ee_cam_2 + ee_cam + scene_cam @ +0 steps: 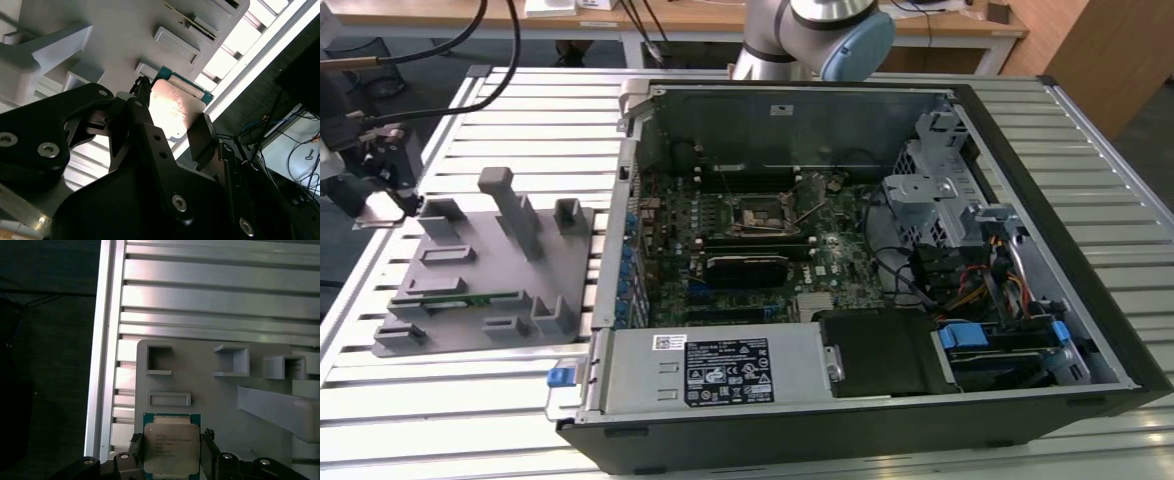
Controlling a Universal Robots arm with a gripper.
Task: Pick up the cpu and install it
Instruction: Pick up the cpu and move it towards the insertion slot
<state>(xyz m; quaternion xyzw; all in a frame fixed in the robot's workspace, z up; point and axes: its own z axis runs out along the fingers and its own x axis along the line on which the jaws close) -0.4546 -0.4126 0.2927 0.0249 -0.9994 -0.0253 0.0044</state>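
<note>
The cpu (171, 449), silver-topped with a green rim, sits between the two black fingers (134, 446) of the gripper (171, 440), which are clamped against its opposite edges in both wrist views. It is over a corner of the grey holder tray (220, 400), just beside a shallow rectangular recess (169, 399); it does not touch the tray. The tray lies on the slatted aluminium table (210, 295). In the exterior view, the open computer case (1067, 330) stands to the tray's right, its processor socket (761, 213) near the motherboard's middle.
</note>
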